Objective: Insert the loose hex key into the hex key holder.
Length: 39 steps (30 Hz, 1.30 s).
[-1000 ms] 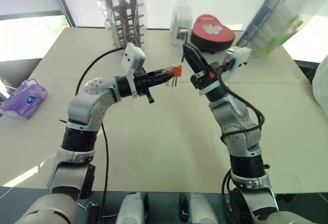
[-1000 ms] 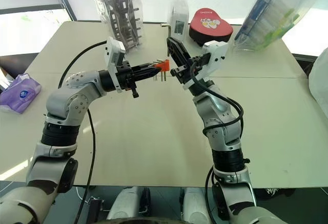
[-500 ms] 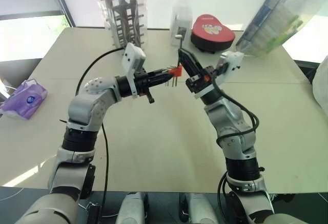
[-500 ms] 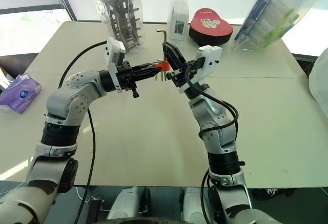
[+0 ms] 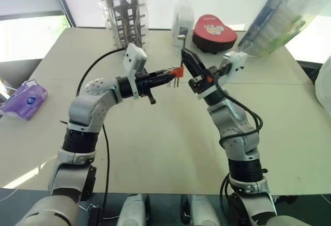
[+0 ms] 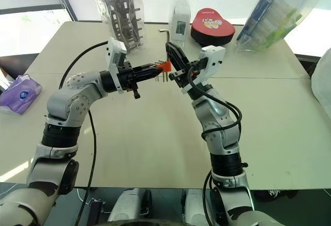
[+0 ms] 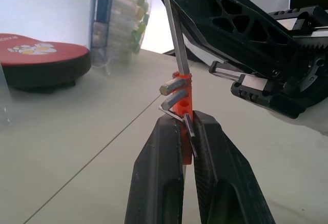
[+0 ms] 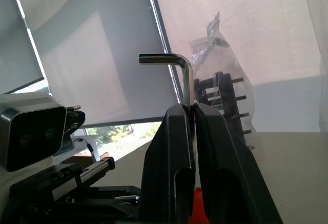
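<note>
Pale bench (image 5: 155,148) below, both arms raised over it. Left claw (image 7: 185,126) pinches the holder (image 7: 183,101) level, presenting its holes; right claw (image 8: 192,112) pinches the key (image 8: 180,70) upright, its shaft entering the holder from above.

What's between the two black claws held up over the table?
The orange-red hex key holder, pinched by the left gripper, and the loose hex key in the right gripper, its tip at the holder's top. The left wrist view shows it.
</note>
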Tool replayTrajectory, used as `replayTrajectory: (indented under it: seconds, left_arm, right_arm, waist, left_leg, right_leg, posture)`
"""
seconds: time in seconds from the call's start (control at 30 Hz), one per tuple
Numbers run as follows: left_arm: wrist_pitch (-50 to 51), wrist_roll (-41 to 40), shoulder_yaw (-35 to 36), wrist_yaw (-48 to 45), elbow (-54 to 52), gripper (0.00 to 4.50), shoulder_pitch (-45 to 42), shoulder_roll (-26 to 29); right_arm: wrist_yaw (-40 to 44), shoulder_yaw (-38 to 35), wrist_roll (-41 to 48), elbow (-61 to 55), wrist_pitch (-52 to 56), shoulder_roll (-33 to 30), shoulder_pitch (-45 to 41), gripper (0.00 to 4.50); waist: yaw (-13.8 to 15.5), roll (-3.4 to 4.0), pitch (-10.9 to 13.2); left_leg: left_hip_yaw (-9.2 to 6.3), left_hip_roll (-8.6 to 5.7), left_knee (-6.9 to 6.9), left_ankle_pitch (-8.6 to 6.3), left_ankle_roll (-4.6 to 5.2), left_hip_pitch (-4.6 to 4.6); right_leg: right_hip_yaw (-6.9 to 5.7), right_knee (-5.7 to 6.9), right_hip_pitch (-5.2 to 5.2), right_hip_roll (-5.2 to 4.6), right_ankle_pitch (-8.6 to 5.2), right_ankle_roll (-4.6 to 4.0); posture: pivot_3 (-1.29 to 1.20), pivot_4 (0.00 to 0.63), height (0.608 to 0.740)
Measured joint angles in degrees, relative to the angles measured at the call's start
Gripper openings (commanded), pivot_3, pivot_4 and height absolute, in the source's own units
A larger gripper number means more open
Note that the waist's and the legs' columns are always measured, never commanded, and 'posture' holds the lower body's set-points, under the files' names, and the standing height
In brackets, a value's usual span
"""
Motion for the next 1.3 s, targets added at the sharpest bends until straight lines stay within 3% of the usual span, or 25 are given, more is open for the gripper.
replayTrajectory:
  seconds: [1.3]
  left_arm:
    - [2.89, -3.96, 0.51, 0.26, 0.31, 0.00, -0.11, -0.29]
  right_arm:
    - [2.32, -0.36, -2.72, -1.97, -2.76, 0.30, 5.62, 0.02]
  waist:
    - [-0.06, 0.01, 0.00]
  left_leg:
    - [-0.02, 0.00, 0.00, 0.01, -0.01, 0.01]
  right_leg:
    - [0.00, 0.00, 0.00, 0.01, 0.00, 0.00]
  posture:
    - [0.00, 0.150, 0.740]
